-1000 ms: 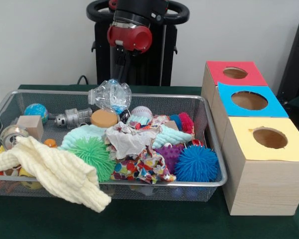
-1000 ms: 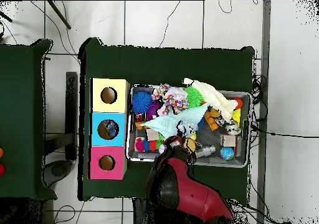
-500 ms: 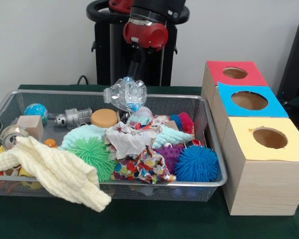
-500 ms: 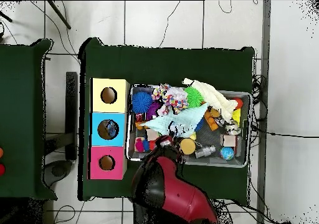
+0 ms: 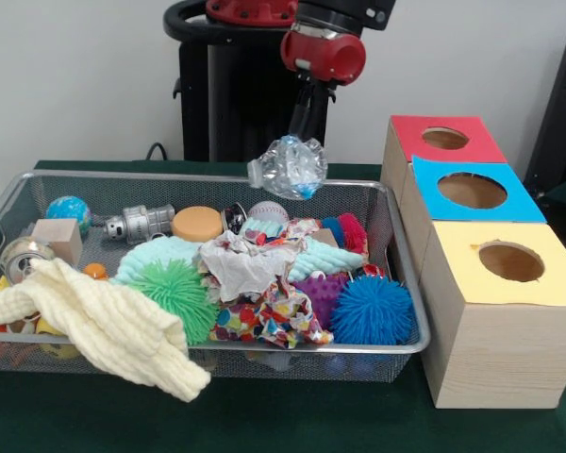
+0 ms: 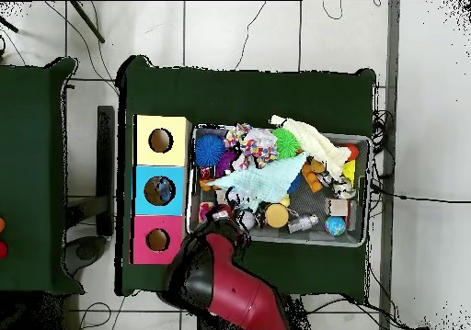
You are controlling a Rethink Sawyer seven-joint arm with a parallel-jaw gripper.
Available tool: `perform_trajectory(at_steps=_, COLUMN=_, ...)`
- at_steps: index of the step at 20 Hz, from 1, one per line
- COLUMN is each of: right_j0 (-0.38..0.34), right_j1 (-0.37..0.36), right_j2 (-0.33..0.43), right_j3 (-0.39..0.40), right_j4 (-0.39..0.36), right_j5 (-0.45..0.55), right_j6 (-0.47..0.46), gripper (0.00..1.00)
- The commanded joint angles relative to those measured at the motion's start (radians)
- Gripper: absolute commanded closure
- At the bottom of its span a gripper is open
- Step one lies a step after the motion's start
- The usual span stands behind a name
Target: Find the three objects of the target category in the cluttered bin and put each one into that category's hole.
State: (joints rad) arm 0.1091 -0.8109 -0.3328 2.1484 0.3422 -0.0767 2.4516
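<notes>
At the nine o'clock side of the front view, a cream knitted cloth (image 5: 104,326) hangs over the near rim of the wire mesh bin (image 5: 407,311), with a wooden cube (image 5: 58,239) and a small blue globe ball (image 5: 68,211) behind it at about ten o'clock. Moving toward the middle come a green spiky ball (image 5: 176,294), a silver metal part (image 5: 140,224), a tan round lid (image 5: 197,224) and a crumpled patterned cloth (image 5: 264,302). Above the bin's far rim, near twelve o'clock, the gripper (image 5: 302,132) hangs from the red and black arm (image 5: 323,49), clenched on a crushed clear plastic bottle (image 5: 289,168) that is lifted clear of the clutter. Further on, a blue spiky ball (image 5: 372,310) sits in the bin's near corner at four o'clock. Just beside the bin at three o'clock stand three wooden boxes with round holes: a red-topped box (image 5: 443,140) farthest, a blue-topped box (image 5: 472,192) between, and a yellow-topped box (image 5: 507,264) nearest.
</notes>
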Motion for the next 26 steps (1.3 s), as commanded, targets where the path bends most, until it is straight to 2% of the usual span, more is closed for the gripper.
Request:
perform_trajectory(at_steps=1, right_j0=0.033, right_j1=-0.041, right_j2=-0.014, right_j3=-0.023, right_j4=0.107, right_j5=0.196, right_j6=0.216, gripper=1.0)
perform_trajectory(at_steps=4, right_j0=0.05, right_j1=-0.054, right_j2=-0.01, right_j3=-0.029, right_j4=0.129, right_j5=0.226, right_j6=0.227, gripper=1.0)
perform_trajectory(at_steps=8, right_j0=0.067, right_j1=-0.069, right_j2=-0.002, right_j3=-0.032, right_j4=0.148, right_j5=0.215, right_j6=0.225, gripper=1.0)
perform_trajectory(at_steps=11, right_j0=0.164, right_j1=-0.016, right_j2=-0.102, right_j3=-0.085, right_j4=0.176, right_j5=0.21, right_j6=0.233, gripper=1.0)
perform_trajectory(at_steps=15, right_j0=0.234, right_j1=0.032, right_j2=-0.168, right_j3=-0.126, right_j4=0.22, right_j5=0.209, right_j6=0.238, gripper=1.0)
perform_trajectory(at_steps=21, right_j0=0.287, right_j1=0.06, right_j2=-0.201, right_j3=-0.161, right_j4=0.276, right_j5=0.25, right_j6=0.255, gripper=1.0)
perform_trajectory(at_steps=26, right_j0=0.257, right_j1=0.06, right_j2=-0.184, right_j3=-0.154, right_j4=0.278, right_j5=0.219, right_j6=0.213, gripper=1.0)
